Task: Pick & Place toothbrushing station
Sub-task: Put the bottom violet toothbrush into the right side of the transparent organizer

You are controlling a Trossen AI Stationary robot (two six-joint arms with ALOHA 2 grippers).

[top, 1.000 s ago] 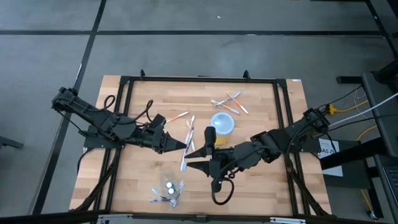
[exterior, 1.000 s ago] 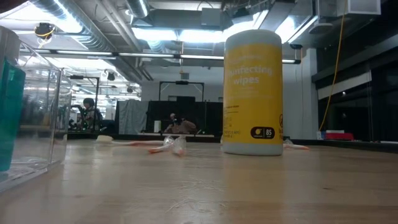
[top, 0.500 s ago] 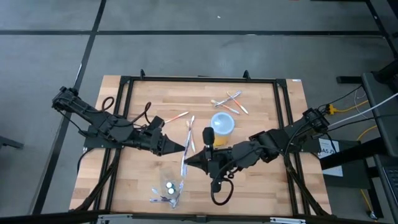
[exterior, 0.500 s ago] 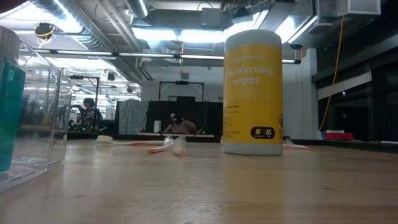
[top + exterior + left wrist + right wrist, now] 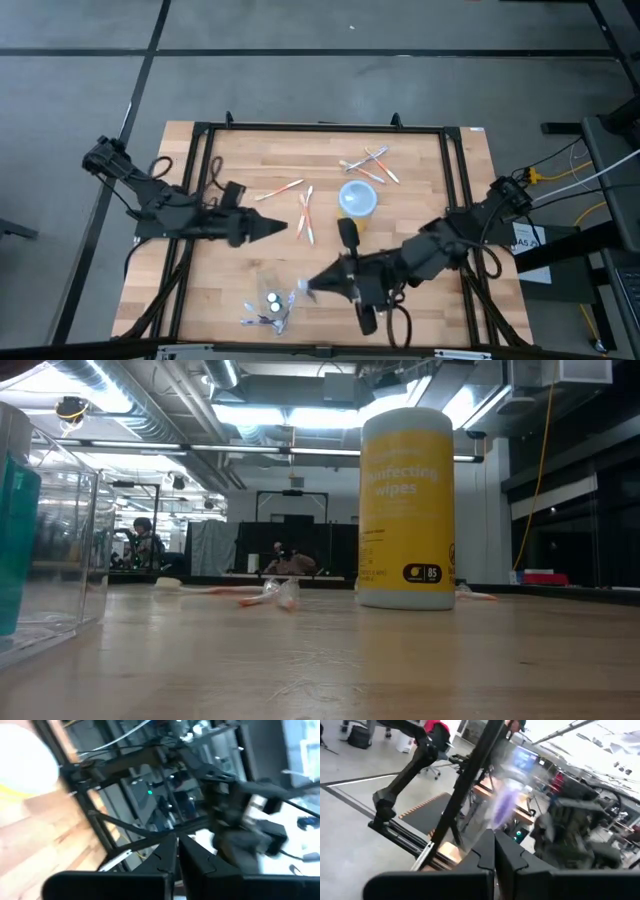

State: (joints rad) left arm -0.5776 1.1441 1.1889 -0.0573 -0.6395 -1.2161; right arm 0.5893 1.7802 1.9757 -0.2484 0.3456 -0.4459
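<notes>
Reaching over the table (image 5: 420, 160), the right gripper (image 5: 308, 288) pinches a toothbrush (image 5: 503, 805) beside the clear box — the left gripper (image 5: 282, 226) is clenched, empty, near the wipes tub.

Wooden plank surface (image 5: 420, 180) edged by a black metal frame (image 5: 320, 127), standing on a grey floor (image 5: 320, 85) marked with dark lines. Beyond the surface, a large hall: exposed ceiling ducts (image 5: 150, 405), strip lighting (image 5: 280, 415), glass partitions (image 5: 150, 510). A person (image 5: 143, 540) sits far behind the surface.
</notes>
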